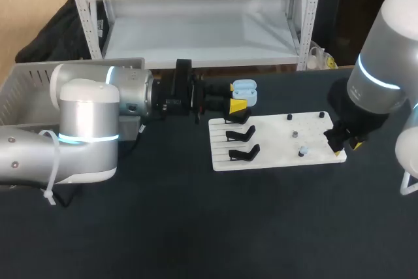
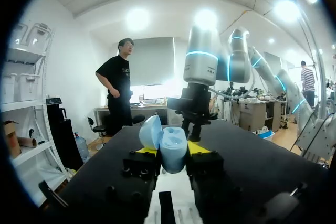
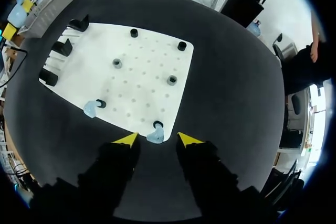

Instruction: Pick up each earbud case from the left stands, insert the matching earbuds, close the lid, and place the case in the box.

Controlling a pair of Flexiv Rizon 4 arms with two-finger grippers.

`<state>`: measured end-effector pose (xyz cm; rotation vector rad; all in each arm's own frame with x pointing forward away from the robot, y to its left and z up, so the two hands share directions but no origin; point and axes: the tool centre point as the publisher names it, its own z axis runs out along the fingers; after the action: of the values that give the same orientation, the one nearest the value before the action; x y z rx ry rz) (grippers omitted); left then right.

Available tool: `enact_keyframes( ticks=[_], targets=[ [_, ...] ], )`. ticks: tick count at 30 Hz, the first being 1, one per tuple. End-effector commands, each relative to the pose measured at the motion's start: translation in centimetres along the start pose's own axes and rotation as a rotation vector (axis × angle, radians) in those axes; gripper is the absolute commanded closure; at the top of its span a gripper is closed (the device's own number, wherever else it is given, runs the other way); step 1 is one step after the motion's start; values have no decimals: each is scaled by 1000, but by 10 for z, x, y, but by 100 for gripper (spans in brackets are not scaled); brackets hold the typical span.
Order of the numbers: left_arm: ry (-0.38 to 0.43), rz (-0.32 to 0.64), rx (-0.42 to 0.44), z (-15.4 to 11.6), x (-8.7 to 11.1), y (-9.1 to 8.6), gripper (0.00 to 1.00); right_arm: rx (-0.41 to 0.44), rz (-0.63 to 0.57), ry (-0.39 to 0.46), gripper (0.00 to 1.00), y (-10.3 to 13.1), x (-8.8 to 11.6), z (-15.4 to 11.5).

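My left gripper (image 1: 240, 102) is shut on a light blue earbud case (image 1: 245, 90), held over the far left corner of the white board (image 1: 274, 159). In the left wrist view the case (image 2: 173, 149) sits upright between the yellow tips of that gripper (image 2: 173, 153) with its lid (image 2: 151, 132) swung open. My right gripper (image 3: 156, 140) is open at the board's near right edge. A light blue earbud (image 3: 155, 137) on its peg lies between the tips without touching them. A second earbud (image 3: 91, 108) lies further along the board (image 3: 142, 61).
Three empty black stands (image 1: 241, 136) line the board's left side. Small black and grey pegs (image 1: 295, 134) dot its right half. A grey slatted box (image 1: 26, 89) stands at the table's far left, behind my left arm.
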<state>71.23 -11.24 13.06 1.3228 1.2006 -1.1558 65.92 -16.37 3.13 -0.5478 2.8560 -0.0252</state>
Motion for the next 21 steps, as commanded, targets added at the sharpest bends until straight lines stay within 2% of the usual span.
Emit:
enact_keyframes(
  ticks=[1,21],
  targets=[
    [0,2,-6,0,0,-2,100,11,3,-14,57,0,1,5],
    [0,2,-6,0,0,-2,100,33,-3,-29,69,1,0,10]
  ],
)
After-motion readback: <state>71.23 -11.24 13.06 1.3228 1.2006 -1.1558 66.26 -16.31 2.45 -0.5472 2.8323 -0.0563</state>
